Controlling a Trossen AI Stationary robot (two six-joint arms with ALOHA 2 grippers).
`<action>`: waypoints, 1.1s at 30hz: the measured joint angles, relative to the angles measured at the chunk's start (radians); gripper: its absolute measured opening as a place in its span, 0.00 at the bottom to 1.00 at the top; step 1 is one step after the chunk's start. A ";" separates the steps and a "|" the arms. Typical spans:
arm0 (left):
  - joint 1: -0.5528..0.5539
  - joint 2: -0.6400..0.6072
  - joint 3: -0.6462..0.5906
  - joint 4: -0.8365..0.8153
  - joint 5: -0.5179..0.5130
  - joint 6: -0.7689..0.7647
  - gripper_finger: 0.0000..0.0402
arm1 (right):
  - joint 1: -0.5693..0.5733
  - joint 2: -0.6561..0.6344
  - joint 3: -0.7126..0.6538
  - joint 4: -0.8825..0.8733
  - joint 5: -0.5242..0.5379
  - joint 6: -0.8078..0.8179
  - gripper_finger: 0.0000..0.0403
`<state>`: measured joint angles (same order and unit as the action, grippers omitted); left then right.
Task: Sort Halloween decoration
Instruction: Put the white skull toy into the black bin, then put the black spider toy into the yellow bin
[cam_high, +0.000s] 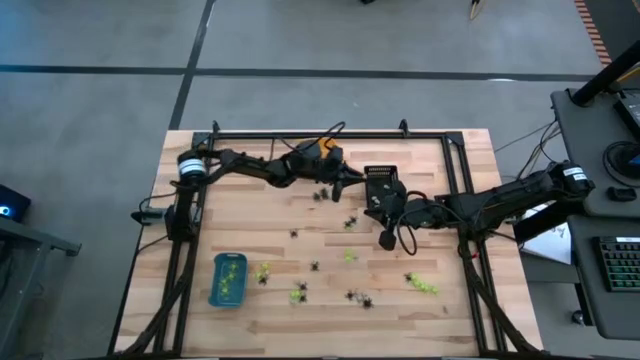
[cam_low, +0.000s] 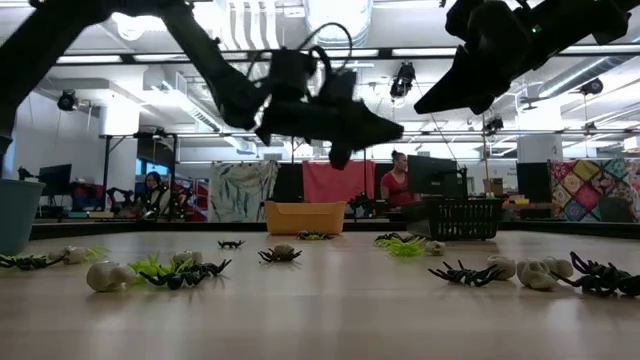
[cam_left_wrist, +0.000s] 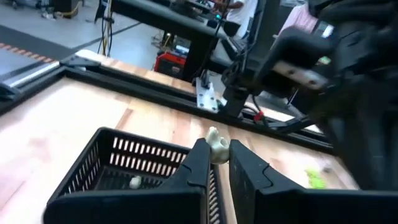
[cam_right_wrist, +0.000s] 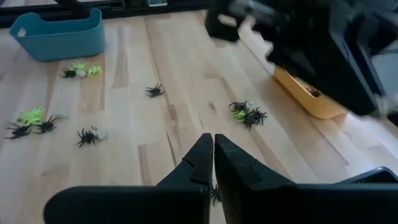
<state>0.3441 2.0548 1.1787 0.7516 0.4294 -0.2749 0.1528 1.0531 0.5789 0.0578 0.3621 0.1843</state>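
– Two pincers are over the counter (cam_high: 250, 225); is either one holding anything?
– Yes. The left pincer (cam_left_wrist: 216, 150) has its fingertips pressed on a whitish trinket (cam_left_wrist: 216, 138), which sticks up between the tips.
– Where is that, on the counter?
– Right at the rim of the black tray (cam_left_wrist: 118, 140), on the side facing the left arm. From above, the left pincer (cam_high: 350, 185) sits just beside that tray (cam_high: 383, 172), raised off the wood. One more whitish piece (cam_left_wrist: 134, 182) lies inside the tray, on its floor.
– And the right pincer?
– The right pincer (cam_right_wrist: 213, 142) has its fingers pressed together with nothing between them. From above it (cam_high: 388, 240) hangs just in front of the black tray, above the counter rather than on it.
– Where is the rest of the Halloween decoration (cam_high: 357, 297)?
– Scattered loose over the front half of the counter: black spiders, lime-green bits and a few whitish ones. A green and black cluster (cam_right_wrist: 247, 114) lies ahead of the right pincer, near but clearly apart from it, beside the orange tray (cam_right_wrist: 311, 96). A single spider (cam_right_wrist: 155, 91) lies farther out.
– Anything close to the blue tray?
– The blue tray (cam_high: 228, 262) stands at the front left, well apart from both pincers, with lime-green pieces (cam_high: 230, 287) inside. More green bits (cam_high: 263, 271) lie on the wood just beside it, and another green heap (cam_high: 423, 286) lies towards the front right.
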 joint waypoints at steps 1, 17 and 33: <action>0.000 0.019 0.024 -0.011 0.000 0.000 0.02 | 0.000 0.000 0.000 0.007 0.000 -0.001 0.02; 0.011 0.132 0.187 -0.195 0.002 -0.007 0.23 | 0.000 0.000 0.000 0.037 -0.003 -0.014 0.02; 0.012 0.069 0.244 -0.395 0.206 -0.141 0.31 | 0.008 0.050 -0.009 0.188 0.002 -0.021 0.02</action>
<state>0.3559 2.1236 1.4229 0.3563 0.6354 -0.4156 0.1609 1.1034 0.5700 0.2454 0.3636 0.1635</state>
